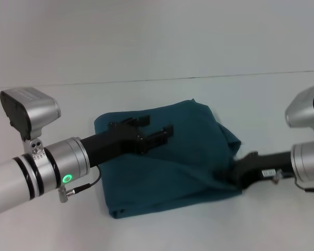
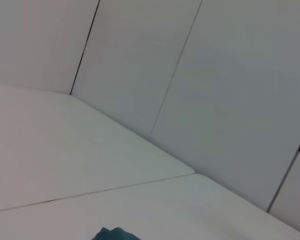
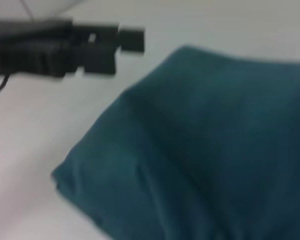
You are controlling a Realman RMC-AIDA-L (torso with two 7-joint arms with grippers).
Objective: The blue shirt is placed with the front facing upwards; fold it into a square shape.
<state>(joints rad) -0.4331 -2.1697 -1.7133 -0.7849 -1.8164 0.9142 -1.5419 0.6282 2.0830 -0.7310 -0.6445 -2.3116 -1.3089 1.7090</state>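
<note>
Head view — blue shirt (image 1: 167,157) folded, edges uneven.

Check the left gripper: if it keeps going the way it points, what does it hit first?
Probably nothing soon. The left gripper, open, hovers over the blue shirt pointing toward the far right; beyond lies only bare table, though its height is unclear.

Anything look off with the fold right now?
Yes. The dark teal-blue cotton shirt is folded into a rough block, but its right edge beside the right claw is bunched and rumpled, not flat. The left claw hovers open over the top.
</note>
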